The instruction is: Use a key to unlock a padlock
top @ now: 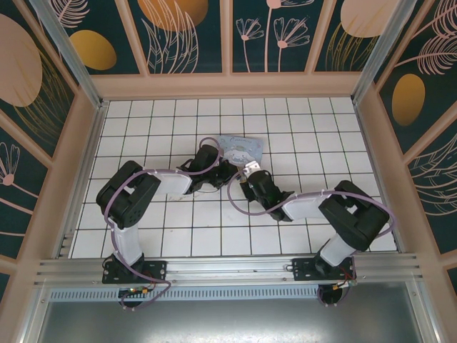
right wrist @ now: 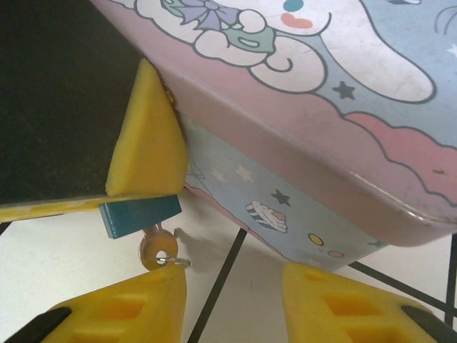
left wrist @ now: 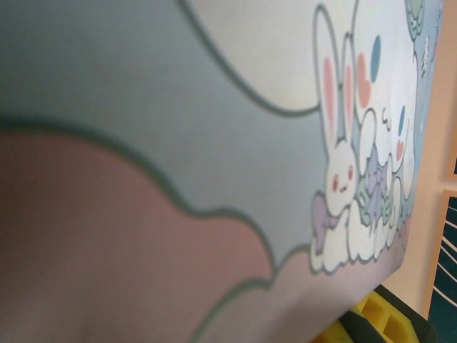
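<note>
- R gripper (right wrist: 234,275): jaws apart, nothing between them, one tip right under the key head
- L gripper (right wrist: 153,189): closed, looks pinched on the padlock (right wrist: 139,216), a small bluish body just beside the cartoon box (right wrist: 343,107)
- brass key (right wrist: 158,249) w/ wire ring sticks out under the padlock, prob. already inserted
- left to do, I'd say: turn key, pop shackle (shackle hidden)
- white tiled table (top: 178,236), dark grid lines; teal floral wall panels (top: 186,36) all round
</note>
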`<state>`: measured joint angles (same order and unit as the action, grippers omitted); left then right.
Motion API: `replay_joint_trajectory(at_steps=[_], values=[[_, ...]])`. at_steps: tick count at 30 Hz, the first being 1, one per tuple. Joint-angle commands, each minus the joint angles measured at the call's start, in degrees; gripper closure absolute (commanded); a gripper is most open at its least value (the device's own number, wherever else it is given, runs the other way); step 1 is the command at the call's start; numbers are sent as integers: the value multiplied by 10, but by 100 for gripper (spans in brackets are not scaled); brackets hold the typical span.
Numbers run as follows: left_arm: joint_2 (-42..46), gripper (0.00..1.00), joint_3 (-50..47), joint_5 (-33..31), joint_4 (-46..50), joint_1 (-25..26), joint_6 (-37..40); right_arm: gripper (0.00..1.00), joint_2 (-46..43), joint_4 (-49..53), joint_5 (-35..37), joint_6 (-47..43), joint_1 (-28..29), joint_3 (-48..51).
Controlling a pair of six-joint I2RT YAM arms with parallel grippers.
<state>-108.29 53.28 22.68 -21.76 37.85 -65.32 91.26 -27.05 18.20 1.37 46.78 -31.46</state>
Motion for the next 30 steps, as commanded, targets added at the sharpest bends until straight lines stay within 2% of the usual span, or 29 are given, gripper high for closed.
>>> replay_joint_trajectory(at_steps=[1,12,17,20,23,30], values=[[-10,100,13,30,21,4,-2,60,8,-18,9,-9,6,-20],[-10,100,14,30,21,5,-4,62,43,-15,1,-8,6,-52],[-8,100,13,31,22,5,-3,66,57,-19,10,-4,4,-63],[-8,100,10,32,22,5,-4,71,60,-19,16,-1,0,-71],[-7,100,8,35,19,5,-4,81,61,-20,3,5,-7,-77],[-2,100,6,33,19,5,-4,100,37,-20,-78,37,-35,-65]])
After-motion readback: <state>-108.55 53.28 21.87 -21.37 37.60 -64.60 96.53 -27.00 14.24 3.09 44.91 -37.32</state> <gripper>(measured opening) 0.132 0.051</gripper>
